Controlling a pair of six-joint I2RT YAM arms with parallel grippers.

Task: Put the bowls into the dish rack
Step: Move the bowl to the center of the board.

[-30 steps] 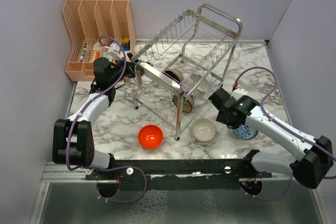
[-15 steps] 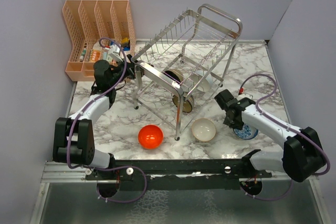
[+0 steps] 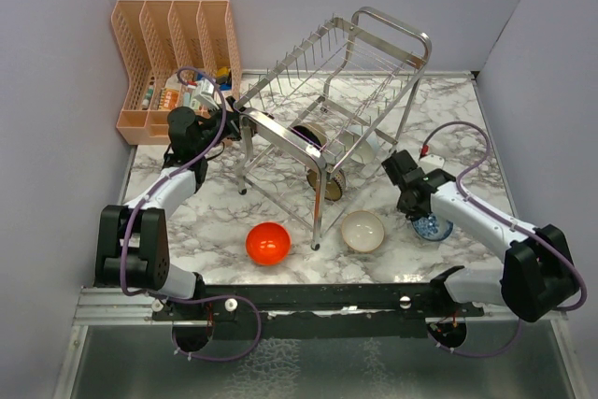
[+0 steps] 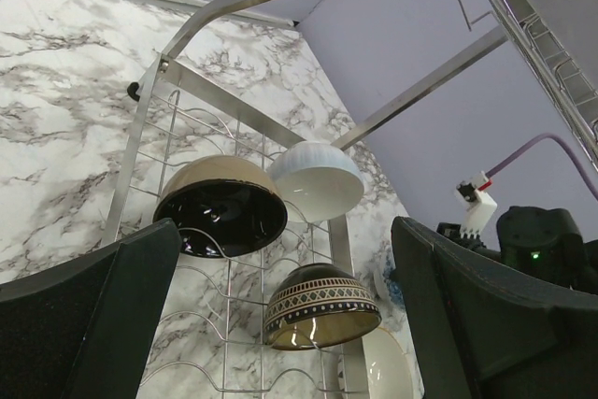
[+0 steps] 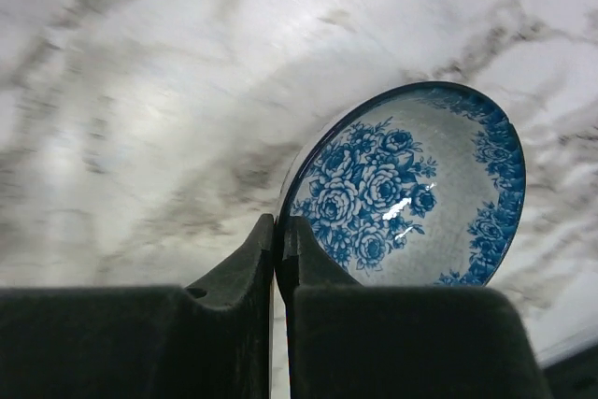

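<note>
The steel dish rack [image 3: 336, 100] stands mid-table. Its lower tier holds a dark brown bowl [image 4: 220, 207], a white bowl [image 4: 318, 179] and a dark patterned bowl [image 4: 322, 306]. A red-orange bowl [image 3: 268, 243] and a beige-pink bowl [image 3: 363, 231] sit on the table in front of the rack. My right gripper [image 5: 278, 231] is shut on the rim of the white bowl with blue pattern [image 5: 411, 193], right of the rack in the top view [image 3: 433, 227]. My left gripper [image 4: 283, 223] is open at the rack's left end [image 3: 232, 124], nothing between its fingers.
A peach plastic slotted organiser [image 3: 173, 53] with small items stands at the back left, just behind my left arm. Purple walls close in on the left, back and right. The marble table's [image 3: 206, 221] front edge runs along the arm bases.
My right wrist has swung in over the blue-patterned bowl and its fingers have closed on the rim. The bowl has shifted slightly up and left. The left arm has hardly moved.
</note>
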